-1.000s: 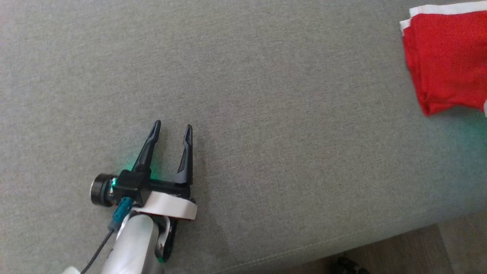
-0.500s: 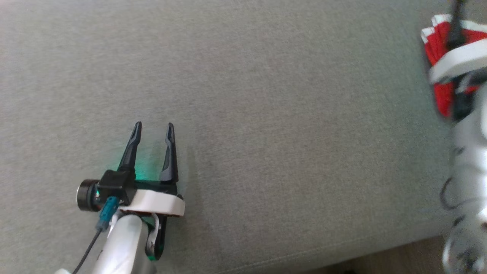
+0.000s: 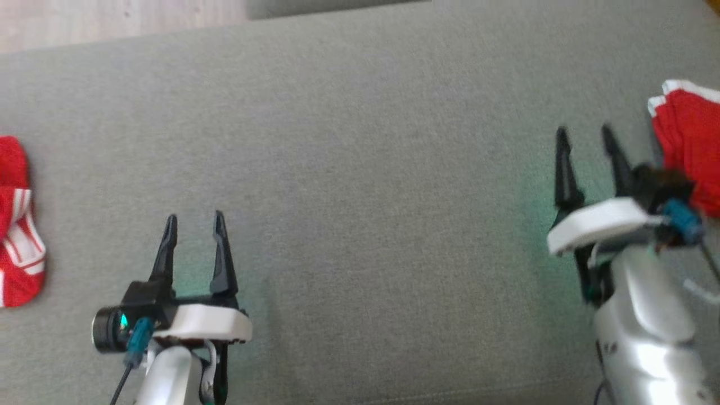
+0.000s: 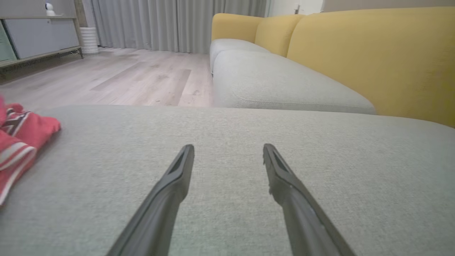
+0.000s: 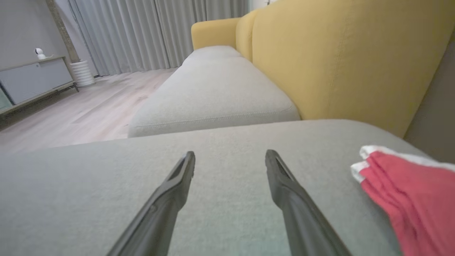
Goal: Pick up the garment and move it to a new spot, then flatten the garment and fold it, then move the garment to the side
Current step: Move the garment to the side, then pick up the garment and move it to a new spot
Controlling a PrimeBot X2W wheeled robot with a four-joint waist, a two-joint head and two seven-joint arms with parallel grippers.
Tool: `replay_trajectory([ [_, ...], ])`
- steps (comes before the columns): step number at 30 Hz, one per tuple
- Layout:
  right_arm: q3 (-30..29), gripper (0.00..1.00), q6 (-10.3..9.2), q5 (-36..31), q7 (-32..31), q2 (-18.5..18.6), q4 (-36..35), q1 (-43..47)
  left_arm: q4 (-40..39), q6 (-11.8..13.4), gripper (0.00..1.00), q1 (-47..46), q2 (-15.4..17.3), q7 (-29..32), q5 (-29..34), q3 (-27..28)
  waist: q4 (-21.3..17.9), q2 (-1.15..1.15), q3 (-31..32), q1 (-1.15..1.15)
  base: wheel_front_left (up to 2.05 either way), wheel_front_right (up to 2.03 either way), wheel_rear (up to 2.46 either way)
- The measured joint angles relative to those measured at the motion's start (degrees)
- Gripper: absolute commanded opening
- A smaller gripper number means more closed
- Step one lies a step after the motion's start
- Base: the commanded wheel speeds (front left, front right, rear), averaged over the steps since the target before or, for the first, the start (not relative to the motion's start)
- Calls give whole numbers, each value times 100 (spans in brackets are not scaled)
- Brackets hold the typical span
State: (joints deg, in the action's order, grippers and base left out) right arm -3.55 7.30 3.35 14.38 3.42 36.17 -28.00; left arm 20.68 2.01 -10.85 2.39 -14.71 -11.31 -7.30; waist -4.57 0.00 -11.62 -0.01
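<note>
Grey woven upholstery [image 3: 382, 169] spreads across most of the head view, a wide flat seat beneath both arms. At the lower left we see the left gripper [image 3: 195, 220], its two dark fingers spread apart and holding nothing. At the right, the right gripper [image 3: 585, 132] is likewise parted and empty. The folded red garment [image 3: 689, 146], white at its edge, lies on the seat at the right edge of the frame, near the right gripper but clear of its fingers. A striped red garment [image 3: 17, 236] lies crumpled at the left edge. Pale wood floor [image 3: 112, 19] shows at the upper left. In the left wrist view we see a yellow backrest [image 4: 373, 53] at the right, grey curtains [image 4: 170, 21] along the top and a low cabinet [image 4: 39, 35] at the upper left.
</note>
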Motion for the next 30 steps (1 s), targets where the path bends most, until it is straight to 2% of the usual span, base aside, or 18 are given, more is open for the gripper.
replay_trajectory([
  [7,457,100,0,391,-1,-32,34,798,104,110,100,335,1,0,-70,214,152,0,437,0,0,0,0],
  [17,456,100,0,516,-1,-40,-58,1216,119,160,100,889,1,0,-232,382,102,0,933,0,0,0,0],
  [25,482,100,0,521,-1,-40,-132,1236,83,208,100,892,1,0,-233,374,162,0,861,1,0,0,0],
  [30,636,100,0,519,-1,-38,-141,1237,79,280,100,833,1,0,-342,375,400,0,764,1,0,0,0],
])
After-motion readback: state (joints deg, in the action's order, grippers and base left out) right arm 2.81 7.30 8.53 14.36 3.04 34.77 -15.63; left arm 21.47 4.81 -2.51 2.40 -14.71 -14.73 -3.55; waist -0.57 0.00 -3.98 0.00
